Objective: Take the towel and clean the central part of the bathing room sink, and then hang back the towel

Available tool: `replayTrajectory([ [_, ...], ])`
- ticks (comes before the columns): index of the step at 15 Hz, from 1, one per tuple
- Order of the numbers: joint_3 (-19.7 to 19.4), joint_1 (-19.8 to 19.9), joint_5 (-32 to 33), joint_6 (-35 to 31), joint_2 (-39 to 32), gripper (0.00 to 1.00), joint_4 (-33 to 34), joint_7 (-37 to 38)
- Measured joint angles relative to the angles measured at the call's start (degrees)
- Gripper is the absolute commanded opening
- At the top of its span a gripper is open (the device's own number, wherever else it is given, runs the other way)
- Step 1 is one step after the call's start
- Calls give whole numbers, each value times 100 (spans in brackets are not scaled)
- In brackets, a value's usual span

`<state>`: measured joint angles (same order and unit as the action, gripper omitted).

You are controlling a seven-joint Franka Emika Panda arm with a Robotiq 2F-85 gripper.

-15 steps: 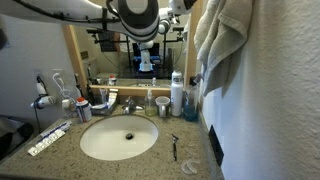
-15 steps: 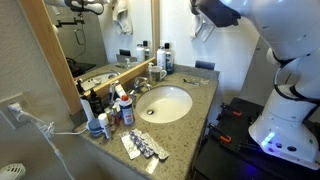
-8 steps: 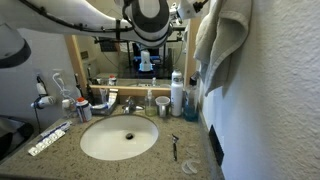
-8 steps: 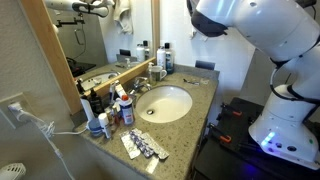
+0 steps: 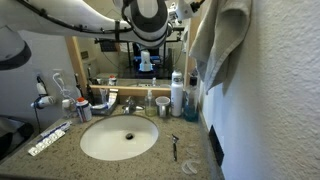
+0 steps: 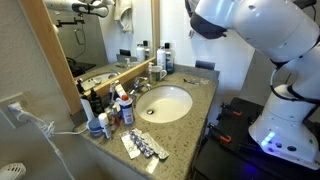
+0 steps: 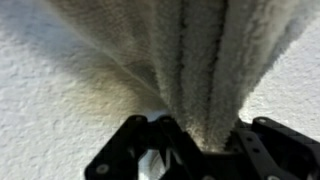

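Note:
The pale grey-white towel (image 5: 222, 45) hangs in long folds high on the wall beside the mirror. In the wrist view the towel (image 7: 200, 60) fills the upper picture and its bunched folds run down between the dark fingers (image 7: 262, 150) of my gripper (image 7: 200, 140), which is shut on it. In the exterior views the gripper is out of frame. The oval white sink (image 5: 119, 137) lies below in the speckled granite counter, also seen as the sink (image 6: 165, 103) from the side. The arm's white body (image 6: 250, 30) reaches up out of frame.
Bottles (image 5: 177, 95), a cup (image 5: 163, 106), the faucet (image 5: 130, 103) and toiletries crowd the counter's back edge. A razor (image 5: 175, 146) lies right of the basin, blister packs (image 6: 145, 147) at the counter's near end. The mirror (image 5: 130, 45) stands behind; textured wall (image 5: 275, 90) beside the towel.
The arm has moved slightly at the towel and the gripper has gone from open to shut on the towel's folds. The towel has bunched slightly near its top.

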<state>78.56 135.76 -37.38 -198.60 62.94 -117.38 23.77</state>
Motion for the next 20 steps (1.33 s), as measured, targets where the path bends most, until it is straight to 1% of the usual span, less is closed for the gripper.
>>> replayTrajectory([
  [1,-33,-13,-6,0,0,6,-1,34],
  [2,-96,-43,-20,1,0,7,-11,58],
  [5,-421,-242,-157,4,1,7,-92,103],
  [7,-674,-489,-211,8,0,7,-179,103],
  [9,-850,-845,-175,23,-22,7,-317,91],
  [12,-904,-1678,205,61,-282,7,-721,-20],
  [15,-1014,-2744,775,210,-662,6,-1379,-207],
  [17,-1258,-3486,1198,413,-903,6,-1831,-347],
  [20,-1910,-4626,1821,962,-1214,6,-2433,-696],
])
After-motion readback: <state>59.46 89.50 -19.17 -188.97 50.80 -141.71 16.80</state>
